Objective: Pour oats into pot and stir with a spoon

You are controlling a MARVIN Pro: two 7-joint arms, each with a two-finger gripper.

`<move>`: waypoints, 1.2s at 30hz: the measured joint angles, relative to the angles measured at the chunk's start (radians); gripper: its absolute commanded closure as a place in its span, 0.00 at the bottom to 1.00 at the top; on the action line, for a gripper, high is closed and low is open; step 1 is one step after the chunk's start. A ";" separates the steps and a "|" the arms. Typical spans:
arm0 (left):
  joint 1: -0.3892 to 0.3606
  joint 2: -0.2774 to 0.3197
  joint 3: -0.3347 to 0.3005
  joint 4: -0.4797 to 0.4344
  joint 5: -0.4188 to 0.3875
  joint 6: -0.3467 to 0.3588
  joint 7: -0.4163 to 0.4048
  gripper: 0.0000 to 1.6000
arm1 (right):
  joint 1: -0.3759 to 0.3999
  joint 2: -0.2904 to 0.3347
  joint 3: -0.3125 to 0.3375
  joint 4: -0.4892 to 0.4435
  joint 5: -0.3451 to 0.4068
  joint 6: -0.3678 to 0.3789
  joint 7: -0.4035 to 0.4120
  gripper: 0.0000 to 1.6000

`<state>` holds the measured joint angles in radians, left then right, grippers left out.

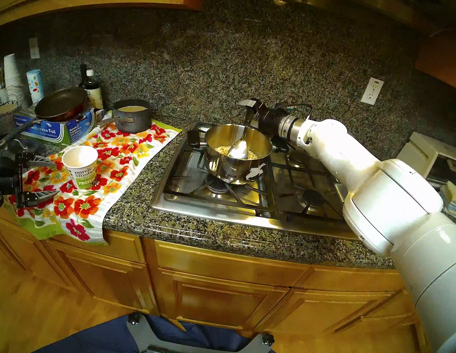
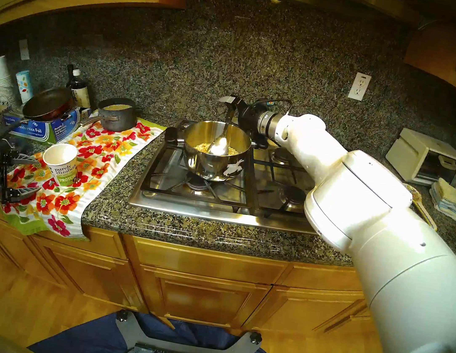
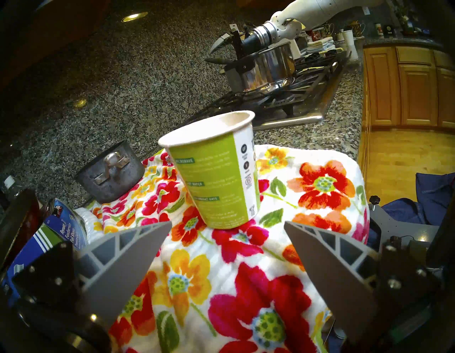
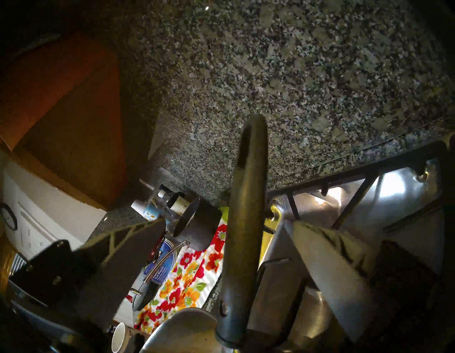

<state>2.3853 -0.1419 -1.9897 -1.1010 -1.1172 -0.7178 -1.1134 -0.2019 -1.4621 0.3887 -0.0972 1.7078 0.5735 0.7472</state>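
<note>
The steel pot (image 1: 222, 168) stands on the stove's front left burner with pale oats (image 1: 221, 149) on its bottom. The silver spoon (image 1: 239, 149) has its bowl down in the oats, and its dark handle (image 4: 248, 197) rises steeply. My right gripper (image 1: 250, 110) is above the pot's far rim. Its fingers are spread wide, with the handle between them and neither fingertip touching it. The white and green paper cup (image 1: 81, 164) stands upright on the floral towel and looks empty. My left gripper (image 1: 54, 178) is open and empty, just left of the cup (image 3: 216, 177).
A dark grey pot (image 1: 132, 119) with oats stands at the towel's (image 1: 123, 156) back. A black frying pan (image 1: 60, 104) rests on a foil box (image 1: 48, 127). Bottles and cups stand at the far left. The stove (image 1: 246, 204) has raised grates. A toaster oven (image 1: 435, 161) stands at the right.
</note>
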 measured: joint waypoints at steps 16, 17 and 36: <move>0.000 0.000 0.001 0.000 0.002 -0.002 0.003 0.00 | 0.003 0.021 0.012 -0.001 0.005 0.028 -0.004 0.00; 0.000 0.000 0.001 0.000 0.003 -0.002 0.003 0.00 | 0.004 0.024 0.013 0.000 0.005 0.032 -0.004 0.00; 0.000 0.000 0.003 -0.001 0.005 -0.004 0.005 0.00 | 0.044 0.069 0.034 0.000 0.009 0.062 -0.007 0.00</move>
<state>2.3853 -0.1415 -1.9862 -1.1015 -1.1119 -0.7222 -1.1084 -0.1577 -1.3932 0.4225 -0.0976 1.7172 0.6352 0.7407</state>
